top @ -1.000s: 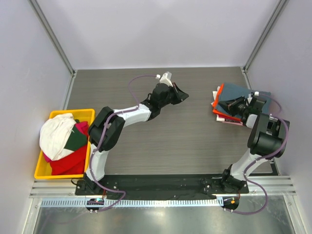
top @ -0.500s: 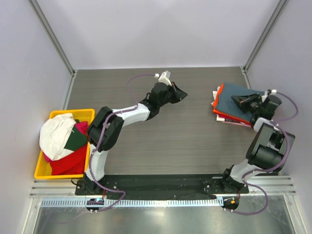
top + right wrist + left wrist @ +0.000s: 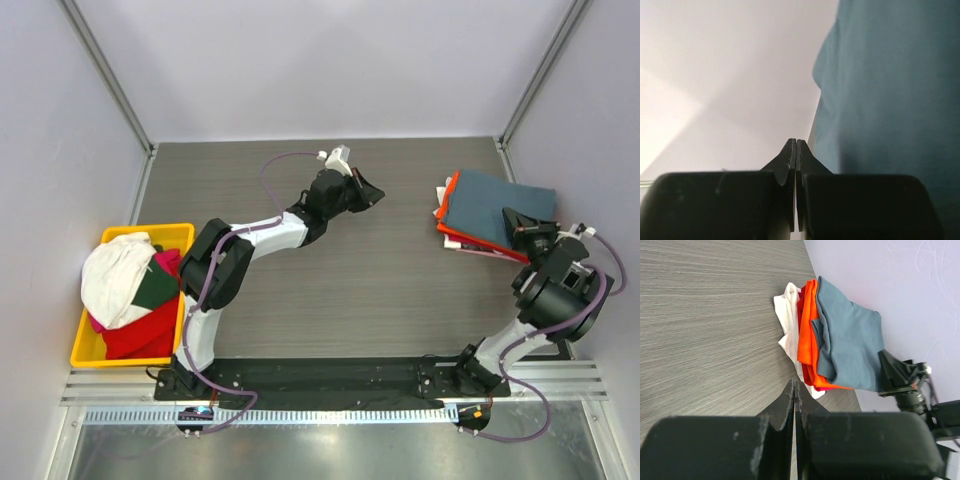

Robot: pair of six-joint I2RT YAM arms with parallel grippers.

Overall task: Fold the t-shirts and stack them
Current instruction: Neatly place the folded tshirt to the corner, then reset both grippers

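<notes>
Lower left, soft, light tees are lying heaped in the yellow bin, probably best pinched at a shoulder seam. Right, the right tool is sitting closed, empty, by the folded stack. Farther in, the left tool is hanging closed.

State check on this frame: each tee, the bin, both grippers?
Grey tee: folded, topmost.
Orange tee: folded, under the grey tee.
White tee: folded, lowest one seen.
Bin: full, heaped above its rim.
Bin heap: unfolded white, green and red tees, bunched.
Left gripper: shut, empty, over bare table.
Right gripper: shut, empty, by the grey tee's edge.
</notes>
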